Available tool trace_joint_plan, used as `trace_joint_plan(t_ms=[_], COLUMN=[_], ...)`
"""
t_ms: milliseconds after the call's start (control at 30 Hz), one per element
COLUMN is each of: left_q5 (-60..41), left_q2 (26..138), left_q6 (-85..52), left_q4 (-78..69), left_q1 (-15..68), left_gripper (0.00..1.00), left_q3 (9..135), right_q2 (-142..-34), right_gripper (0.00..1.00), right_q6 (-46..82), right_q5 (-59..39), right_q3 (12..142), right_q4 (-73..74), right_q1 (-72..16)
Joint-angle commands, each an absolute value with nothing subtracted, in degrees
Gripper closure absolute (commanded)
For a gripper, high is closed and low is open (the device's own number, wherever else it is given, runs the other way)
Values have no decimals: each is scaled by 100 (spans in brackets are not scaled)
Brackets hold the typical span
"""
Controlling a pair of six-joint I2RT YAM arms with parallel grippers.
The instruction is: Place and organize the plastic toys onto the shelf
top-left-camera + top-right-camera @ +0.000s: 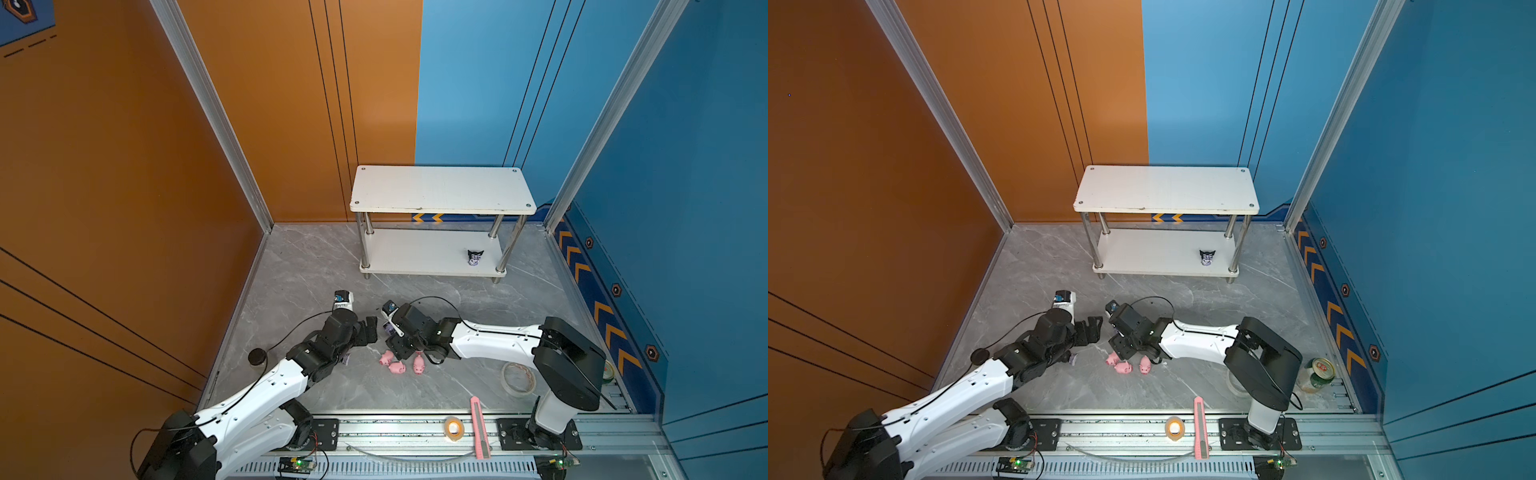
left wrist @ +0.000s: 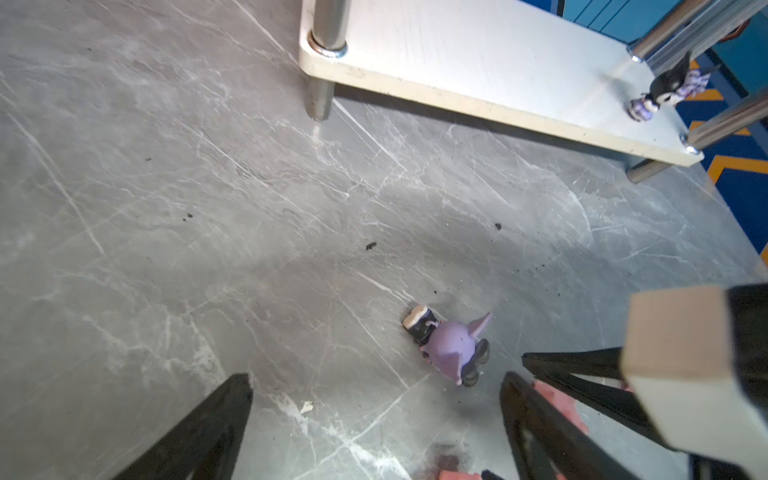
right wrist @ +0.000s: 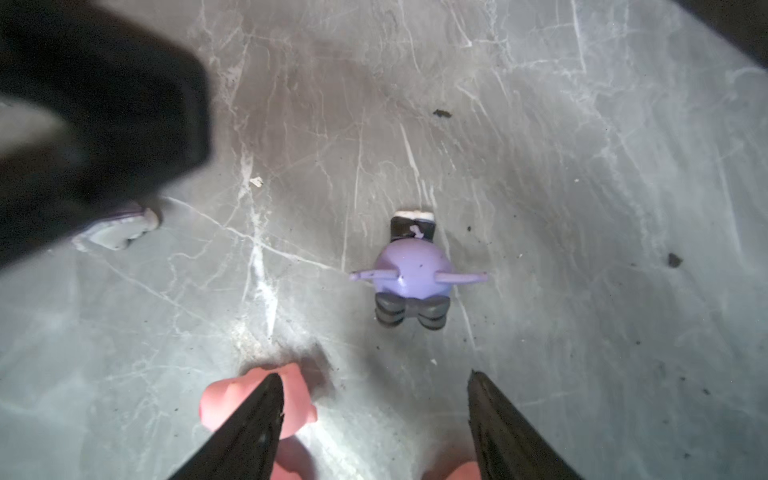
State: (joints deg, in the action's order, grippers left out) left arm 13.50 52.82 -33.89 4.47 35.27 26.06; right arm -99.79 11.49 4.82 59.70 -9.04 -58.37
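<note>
Both top views show the shelf at 12 o'clock on the grey marbled table, with its upper board bare. On the lower board, toward the 3 o'clock end and near the front leg, a black-eared figurine stands upright.

The two arms reach to the middle of the table, at 6 o'clock from the shelf, with their grippers close together. Three pink pigs lie in a loose cluster on the table at 6 o'clock from the right gripper, and none of them is held.

The left wrist view shows the left gripper spread wide with nothing between its fingers. A purple-headed figurine lies flat on the table just beyond the tips and touches neither one.

The right wrist view shows the right gripper parted and empty as well. The same purple-headed figurine lies ahead of its tips, apart from them, and one pig is partly hidden behind a finger.

A small purple-and-white piece shows at the edge of the left arm, at 9 o'clock from the pigs. It is too hidden to tell what it is.

At 6 o'clock, along the front rail, lie a pink utility knife and a small tape roll. A larger clear tape roll lies at 3 o'clock from the pigs, beside the right arm.
</note>
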Motion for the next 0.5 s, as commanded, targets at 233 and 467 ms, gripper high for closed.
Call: trace_joint_plan(t_ms=[233, 467], left_q5=[1254, 1156], left_q2=[4243, 4243], left_q6=[-3353, -3373], left_q4=[1305, 1210], left_q1=[3024, 2925], left_gripper=[3, 2], left_q3=[2461, 2354], right_q2=[-10890, -11006], right_gripper=[0, 0], right_q6=[534, 493], right_q5=[112, -33], right_q3=[6656, 6708], right_q4=[-778, -573], right_q1=[-5452, -5399])
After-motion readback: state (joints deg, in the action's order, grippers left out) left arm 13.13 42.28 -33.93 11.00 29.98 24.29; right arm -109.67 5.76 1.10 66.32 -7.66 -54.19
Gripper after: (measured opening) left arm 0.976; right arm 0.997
